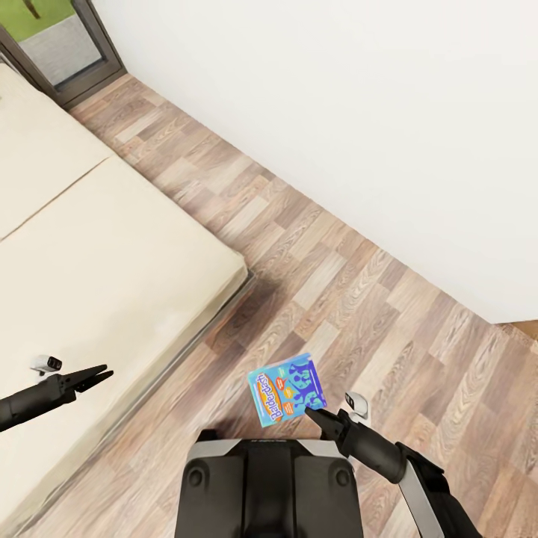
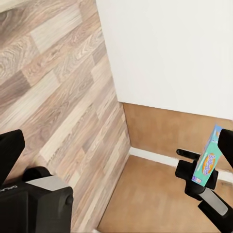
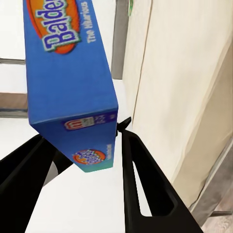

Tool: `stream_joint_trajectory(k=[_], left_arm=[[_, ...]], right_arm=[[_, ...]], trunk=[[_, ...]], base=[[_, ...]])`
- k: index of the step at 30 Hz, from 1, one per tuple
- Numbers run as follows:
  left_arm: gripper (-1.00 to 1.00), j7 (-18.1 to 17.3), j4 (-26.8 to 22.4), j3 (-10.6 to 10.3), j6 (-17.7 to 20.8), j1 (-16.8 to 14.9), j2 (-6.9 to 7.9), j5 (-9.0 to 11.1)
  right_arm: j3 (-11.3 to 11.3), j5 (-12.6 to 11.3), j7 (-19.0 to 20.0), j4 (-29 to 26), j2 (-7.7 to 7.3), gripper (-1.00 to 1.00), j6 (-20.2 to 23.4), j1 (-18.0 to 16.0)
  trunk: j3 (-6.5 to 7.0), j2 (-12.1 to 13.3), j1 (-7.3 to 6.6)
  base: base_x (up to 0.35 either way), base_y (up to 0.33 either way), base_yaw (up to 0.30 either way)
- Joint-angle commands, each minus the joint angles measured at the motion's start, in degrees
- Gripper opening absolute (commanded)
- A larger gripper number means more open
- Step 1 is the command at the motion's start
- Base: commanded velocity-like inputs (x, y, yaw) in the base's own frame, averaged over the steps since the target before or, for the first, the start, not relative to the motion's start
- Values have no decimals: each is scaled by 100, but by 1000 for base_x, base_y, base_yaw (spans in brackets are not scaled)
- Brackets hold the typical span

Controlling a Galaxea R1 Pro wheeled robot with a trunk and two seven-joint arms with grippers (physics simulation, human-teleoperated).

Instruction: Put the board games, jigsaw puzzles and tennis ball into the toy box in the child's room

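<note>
The right gripper [image 1: 317,413] is clenched on a board game [image 1: 286,388], a thin rectangular printed box, glossy blue with an orange oval and pale "Balderdash" lettering. It is held above the wood plank floor [image 1: 359,314], just in front of the robot's dark base [image 1: 269,489] and off the bed's corner. In the right wrist view the box [image 3: 68,77] stands on edge between the two black fingers [image 3: 145,184], its narrow end pinched. The left wrist view catches the same box [image 2: 208,158] tilted at the end of the right arm.

The left gripper [image 1: 96,377] hovers over the bed [image 1: 112,261], a broad, flat cream-beige mattress with a thin seam; its fingers look wide open with nothing between them.

The floor is matt brown-grey boards with visible grain. A plain white wall [image 1: 359,112] runs along it, and a dark-framed doorway [image 1: 67,45] stands by the head of the bed
</note>
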Motion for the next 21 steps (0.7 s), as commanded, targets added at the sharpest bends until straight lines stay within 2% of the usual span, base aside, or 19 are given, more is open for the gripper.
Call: stream_joint_trajectory(k=[1,21], left_arm=[[100,-23,0,1,62,2,0,1],[100,-19,0,-9,62,0,-5,1]], right_arm=[[-2,-22,11,-1,-1,-100,57,-2],[-6,-21,3,6,-1,-100,57,-2]], trunk=[[4,-8,4],[182,-8,4]], base=[[0,0,-151],[0,0,-152]])
